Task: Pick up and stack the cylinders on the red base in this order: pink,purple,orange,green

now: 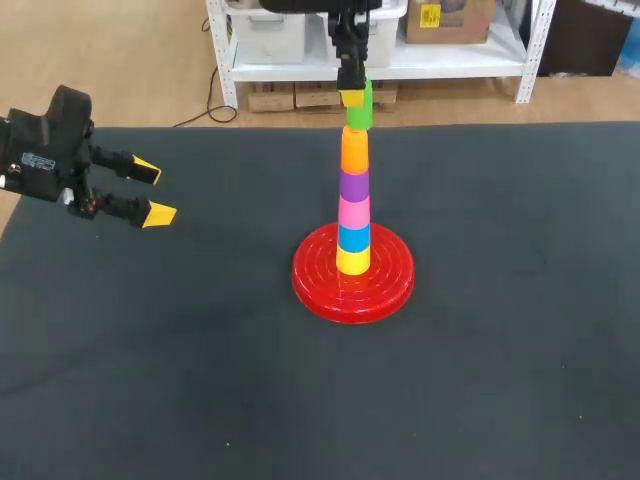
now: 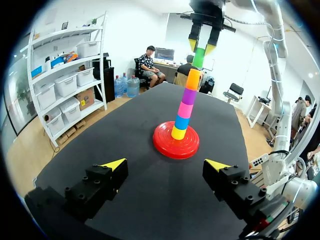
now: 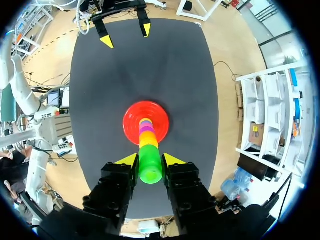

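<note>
Between the fingers of the right gripper sits the green cylinder, clamped from both sides. Its lower end meets the orange cylinder directly beneath, high above the red base. Whether it is fully seated I cannot tell. Best to press straight down, part the fingers evenly, then lift vertically so neither tip nudges the orange cylinder sideways. Well off to one side, the left gripper hangs wide open, empty.

We are seeing a small white label on the left gripper, too tiny to read.
</note>
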### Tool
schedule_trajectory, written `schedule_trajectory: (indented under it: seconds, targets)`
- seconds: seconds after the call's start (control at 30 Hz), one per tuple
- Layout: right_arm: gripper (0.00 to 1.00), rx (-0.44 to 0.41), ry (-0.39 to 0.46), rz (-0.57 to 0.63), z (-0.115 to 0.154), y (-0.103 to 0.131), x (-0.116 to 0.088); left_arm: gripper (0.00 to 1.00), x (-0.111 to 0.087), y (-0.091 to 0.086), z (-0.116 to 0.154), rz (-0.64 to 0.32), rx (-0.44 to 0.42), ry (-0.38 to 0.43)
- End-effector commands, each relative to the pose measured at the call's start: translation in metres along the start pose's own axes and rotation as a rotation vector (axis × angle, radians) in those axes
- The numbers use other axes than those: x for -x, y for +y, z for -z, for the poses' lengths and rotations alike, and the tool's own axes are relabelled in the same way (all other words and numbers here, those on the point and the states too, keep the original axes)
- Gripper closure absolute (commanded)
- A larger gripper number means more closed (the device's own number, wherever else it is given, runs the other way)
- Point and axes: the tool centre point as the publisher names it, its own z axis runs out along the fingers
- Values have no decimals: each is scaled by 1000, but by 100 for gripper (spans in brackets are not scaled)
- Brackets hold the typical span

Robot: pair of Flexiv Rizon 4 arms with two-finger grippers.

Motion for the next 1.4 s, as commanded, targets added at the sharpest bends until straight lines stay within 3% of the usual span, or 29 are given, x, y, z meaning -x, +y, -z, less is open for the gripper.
schedule_trajectory:
  seconds: [0.03,1.27,1.3,1.33,1.37,1.4]
  targets:
    - [100,-101,0,-2,-6,4,-2,0,-2,0,0,-3,1,-6]
    - [100,83,-30,-72,-26,-15,14,0,-2,0,0,-3,1,-6]
    - [82,86,-47,-80,-24,-15,13,0,-2,0,0,-3,1,-6]
    - [58,90,-62,-87,-22,-16,13,0,-2,0,0,-3,1,-6]
    - [2,94,-81,-94,-19,-16,13,0,-2,0,0,-3,1,-6]
    - [0,99,-88,-92,-16,-17,13,0,-2,0,0,-3,1,-6]
